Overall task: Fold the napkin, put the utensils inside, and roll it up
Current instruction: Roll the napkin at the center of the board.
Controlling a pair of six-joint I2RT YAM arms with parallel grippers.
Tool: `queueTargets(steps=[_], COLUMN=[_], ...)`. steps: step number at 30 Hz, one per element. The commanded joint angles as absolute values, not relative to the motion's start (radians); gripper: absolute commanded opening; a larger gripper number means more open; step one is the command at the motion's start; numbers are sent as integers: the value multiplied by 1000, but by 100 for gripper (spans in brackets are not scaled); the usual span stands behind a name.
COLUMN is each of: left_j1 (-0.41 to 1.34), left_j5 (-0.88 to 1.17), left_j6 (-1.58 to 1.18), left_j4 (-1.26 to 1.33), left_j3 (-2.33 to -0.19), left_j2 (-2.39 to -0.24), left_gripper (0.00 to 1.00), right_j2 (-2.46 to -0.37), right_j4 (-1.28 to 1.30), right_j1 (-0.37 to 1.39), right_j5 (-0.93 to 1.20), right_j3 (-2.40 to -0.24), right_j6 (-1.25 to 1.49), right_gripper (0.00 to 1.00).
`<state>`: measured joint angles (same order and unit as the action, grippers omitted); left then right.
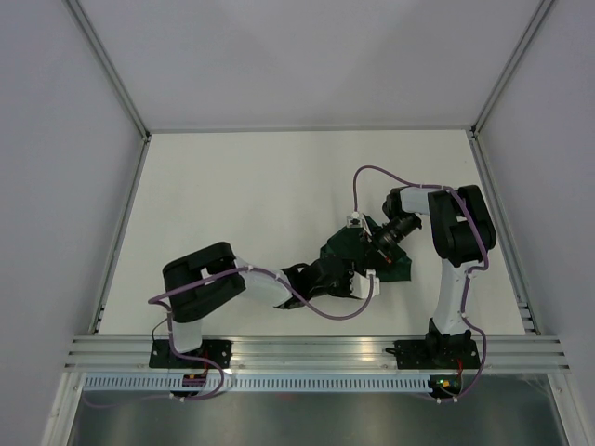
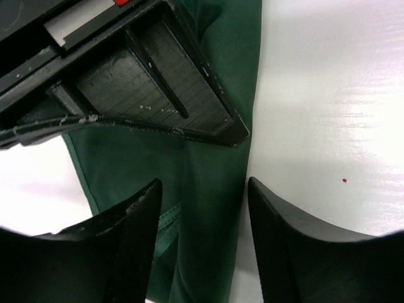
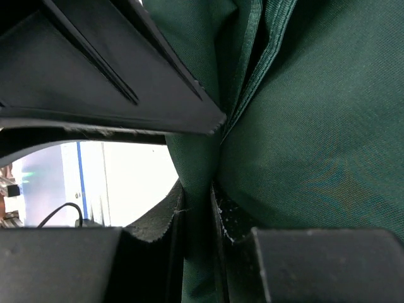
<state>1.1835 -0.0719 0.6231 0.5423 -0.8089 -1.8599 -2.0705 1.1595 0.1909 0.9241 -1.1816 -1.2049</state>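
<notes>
napkin [image 3: 315,158]: soft, light, limp, probably a little slick.
right gripper [image 3: 197,202]: mine, pinched on a napkin fold.
left gripper [image 2: 203,189]: mine, open over its near-left part.
best hold: the layered hems.

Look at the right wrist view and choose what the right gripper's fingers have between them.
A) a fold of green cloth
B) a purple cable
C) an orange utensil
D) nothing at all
A: the right gripper is pinched shut on a fold of the green napkin, which runs up between its fingers.

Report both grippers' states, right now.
Left gripper: open, above the dark green cloth napkin, gripping nothing.
Right gripper: shut on a fold of that napkin.
</notes>
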Motion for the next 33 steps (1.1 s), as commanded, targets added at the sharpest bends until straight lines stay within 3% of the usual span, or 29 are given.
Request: queueTargets(steps=[1,5,6,8,9,12,13,19,25,33], left_j1=[1172,1149,1141,1134,1126,1106,1098,1045,1031,985], left_j5=[29,75,104,133,159,216,230,311,325,419], left_j6=[660,600,589,552,539,483,456,373,321,256], left_j4=[485,413,366,303,228,163,143,15,-57,-141], left_j3=[-867,-908,-917,-966,-986,-1032,-1037,-1107,-1137,-1201], left_j2=[-1894,-1904,-1905,-1919,-1925,-1944,-1944,-1980,-2006,-2054], left_gripper=[59,38,28,20,13,3,2,2,2,2], right_j2=[-2109,-2108,-2103,-2102,-2097,-2080,-2072,-1928,-1763,-1675], right_j4=[1072,1069,1066,1052,1046,1009,982,829,667,696], right_j1=[186,186,186,186,186,186,186,173,101,-26], right_j5=[865,867,867,865,864,858,854,834,816,862], right_j3=[-1189,-1190,-1190,-1187,-1186,-1178,-1171,-1117,-1091,-1115], right_j6=[-1267,-1266,-1262,-1253,-1246,-1215,-1192,-1083,-899,-877], right_gripper=[11,11,11,12,14,28,36,55,64,65])
